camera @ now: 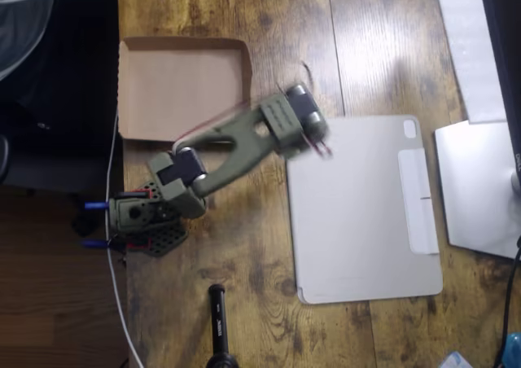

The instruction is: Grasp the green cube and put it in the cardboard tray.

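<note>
One olive arm beside cardboard tray, gripper state unclear, above grey slab.

Plain brown cardboard tray, olive-green arm, pale grey slab, dark wood-grain table.

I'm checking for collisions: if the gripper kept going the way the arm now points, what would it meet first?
Probably the grey tablet-like slab; the gripper is blurred over its top-left corner, and height is unclear.

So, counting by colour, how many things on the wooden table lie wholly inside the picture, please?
Brown: 1, cardboard tray
Olive green: 1, robot arm
Grey: 1, flat slab
Total: 3
</note>
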`<action>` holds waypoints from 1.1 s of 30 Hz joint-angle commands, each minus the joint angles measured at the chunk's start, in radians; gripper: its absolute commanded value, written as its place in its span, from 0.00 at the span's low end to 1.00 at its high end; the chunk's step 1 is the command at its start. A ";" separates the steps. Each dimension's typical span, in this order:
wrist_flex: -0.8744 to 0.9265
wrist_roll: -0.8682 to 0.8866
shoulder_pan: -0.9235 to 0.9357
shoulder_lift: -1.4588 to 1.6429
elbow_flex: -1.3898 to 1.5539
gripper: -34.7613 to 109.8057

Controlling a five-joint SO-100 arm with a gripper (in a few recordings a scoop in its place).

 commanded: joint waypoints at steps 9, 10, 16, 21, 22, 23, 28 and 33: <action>0.058 0.138 -0.476 0.094 0.067 0.35; 0.058 0.147 -0.495 0.086 0.072 0.35; 0.058 0.137 -0.489 0.075 0.071 0.42; 0.058 0.121 -0.459 0.077 0.083 0.43; 0.058 0.117 -0.449 0.075 0.086 0.43; 0.058 0.110 -0.437 0.075 0.091 0.43; 0.055 0.055 -0.290 0.078 0.126 0.41; 0.054 -0.003 0.063 0.080 0.221 0.39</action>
